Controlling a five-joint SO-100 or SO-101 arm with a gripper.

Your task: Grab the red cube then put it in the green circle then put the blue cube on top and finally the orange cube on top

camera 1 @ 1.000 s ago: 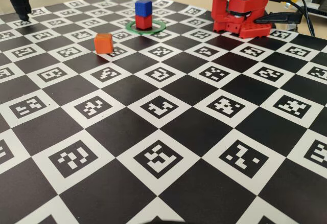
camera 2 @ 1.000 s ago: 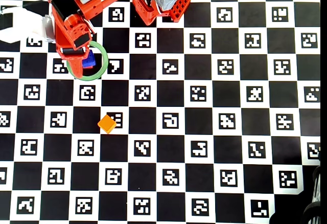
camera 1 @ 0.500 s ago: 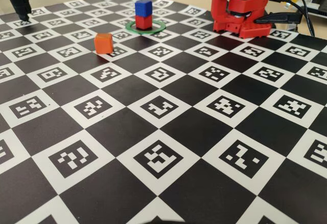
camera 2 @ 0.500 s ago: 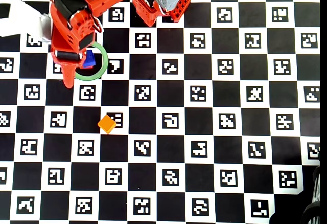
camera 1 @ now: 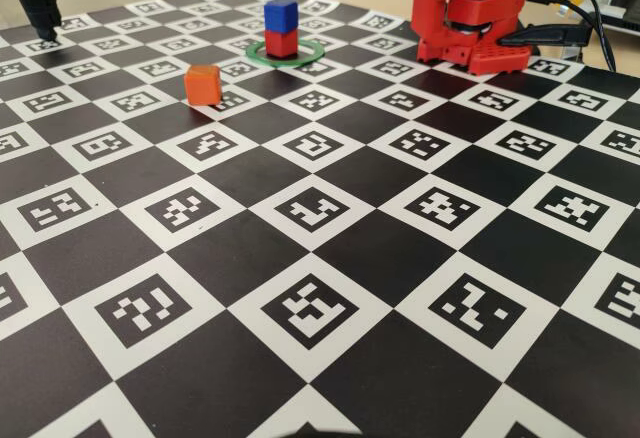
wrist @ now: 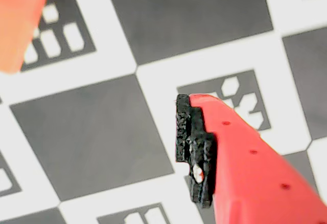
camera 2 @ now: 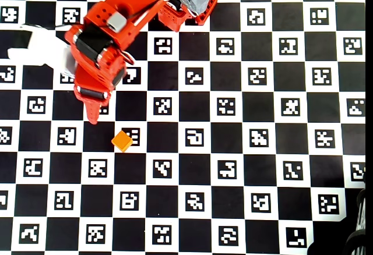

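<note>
In the fixed view the blue cube (camera 1: 281,14) sits on the red cube (camera 1: 281,43) inside the green circle (camera 1: 315,51). The orange cube (camera 1: 203,84) stands alone on the mat to their front left. In the overhead view my arm covers the stack and the ring, and my gripper (camera 2: 94,112) points down the picture, its tip a short way up and left of the orange cube (camera 2: 122,141). The wrist view shows one red finger with a black pad (wrist: 194,147), bare mat beside it, and the orange cube (wrist: 15,24) blurred in the top left corner. The gripper is open and holds nothing.
The red arm base (camera 1: 470,28) stands at the back right of the checkered marker mat (camera 1: 320,258), with cables (camera 1: 590,18) behind it. A black stand (camera 1: 38,8) rises at the back left corner. A white part (camera 2: 38,48) juts from the arm.
My gripper has swung away from the blue-on-red stack and down the overhead view toward the orange cube. The arm now hides the ring there. No cube has moved.
</note>
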